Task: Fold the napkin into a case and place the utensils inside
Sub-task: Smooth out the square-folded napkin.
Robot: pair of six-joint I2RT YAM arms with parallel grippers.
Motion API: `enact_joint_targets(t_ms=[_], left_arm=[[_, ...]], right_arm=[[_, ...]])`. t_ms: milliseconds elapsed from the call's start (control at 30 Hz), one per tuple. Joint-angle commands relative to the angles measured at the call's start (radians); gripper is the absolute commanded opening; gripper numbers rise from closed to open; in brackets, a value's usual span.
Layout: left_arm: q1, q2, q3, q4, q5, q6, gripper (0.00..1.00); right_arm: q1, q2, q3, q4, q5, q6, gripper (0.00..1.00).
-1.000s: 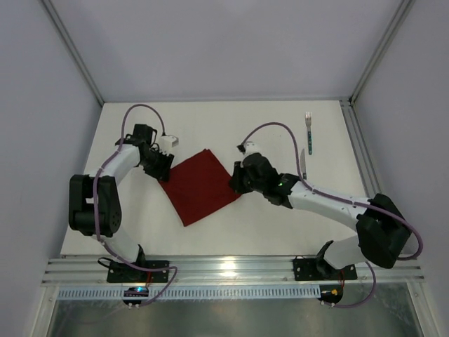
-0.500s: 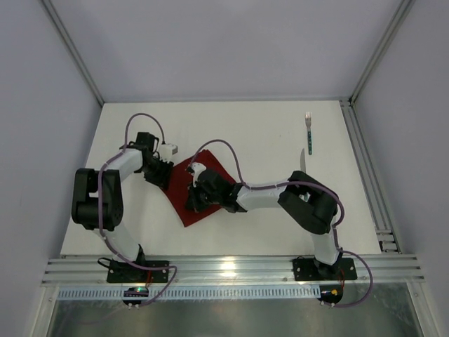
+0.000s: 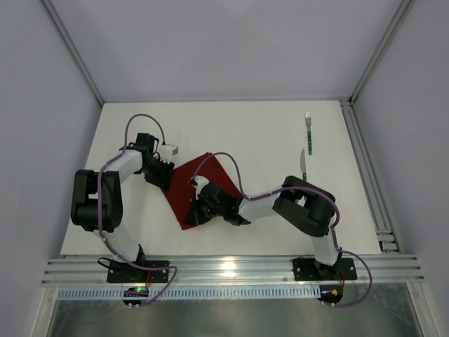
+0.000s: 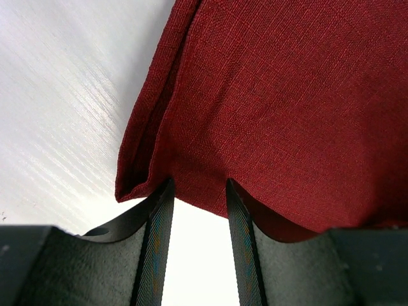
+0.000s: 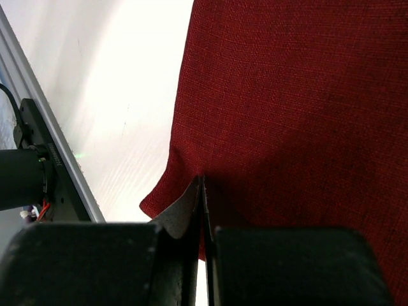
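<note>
The dark red napkin [image 3: 205, 173] lies as a broad, tilted rectangle on the white table, left of centre. My left gripper [image 3: 164, 176] stands open at the napkin's left edge; in the left wrist view its fingertips [image 4: 164, 191] meet the hem of the napkin [image 4: 287, 108], and bare table shows between them. My right gripper [image 3: 196, 210] is shut on the napkin near its lower end; in the right wrist view the cloth [image 5: 287, 108] puckers at the closed tips [image 5: 203, 182]. The fork [image 3: 308, 130] and the knife [image 3: 303, 162] lie far right, teal handles toward me.
An aluminium rail [image 3: 224, 269] runs along the near edge and another [image 3: 359, 158] along the right side. Purple cables loop over both arms. The right arm reaches across the middle of the table.
My right gripper closed and moved from above the napkin's right corner down to its near corner, leaving the napkin's shape nearly unchanged. The left gripper stayed at the left edge.
</note>
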Motion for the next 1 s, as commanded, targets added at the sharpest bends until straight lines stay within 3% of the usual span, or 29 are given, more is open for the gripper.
enact_joint_targets(t_ms=[0, 100, 200, 367, 600, 767, 967], left_arm=[[0.001, 0.01, -0.016, 0.045, -0.014, 0.004, 0.41], [0.001, 0.031, -0.019, 0.052, -0.015, -0.001, 0.4], [0.001, 0.035, -0.025, 0.06, -0.007, -0.004, 0.4], [0.001, 0.022, -0.036, 0.066, 0.0, 0.001, 0.4], [0.001, 0.022, -0.036, 0.063, 0.016, 0.004, 0.4], [0.001, -0.01, -0.042, 0.065, 0.022, 0.011, 0.41], [0.001, -0.036, -0.037, 0.051, 0.035, 0.014, 0.43]], right_arm=[[0.021, -0.043, -0.025, -0.095, 0.059, -0.039, 0.04], [0.07, -0.078, 0.031, -0.2, 0.117, -0.131, 0.04], [0.127, -0.089, 0.052, -0.189, 0.107, -0.177, 0.04], [0.172, -0.069, 0.008, -0.207, 0.122, -0.139, 0.04], [0.172, -0.147, 0.017, -0.262, 0.171, -0.165, 0.04], [0.156, -0.198, 0.063, -0.213, 0.136, -0.179, 0.04], [0.025, -0.167, -0.024, -0.11, 0.082, -0.013, 0.04]])
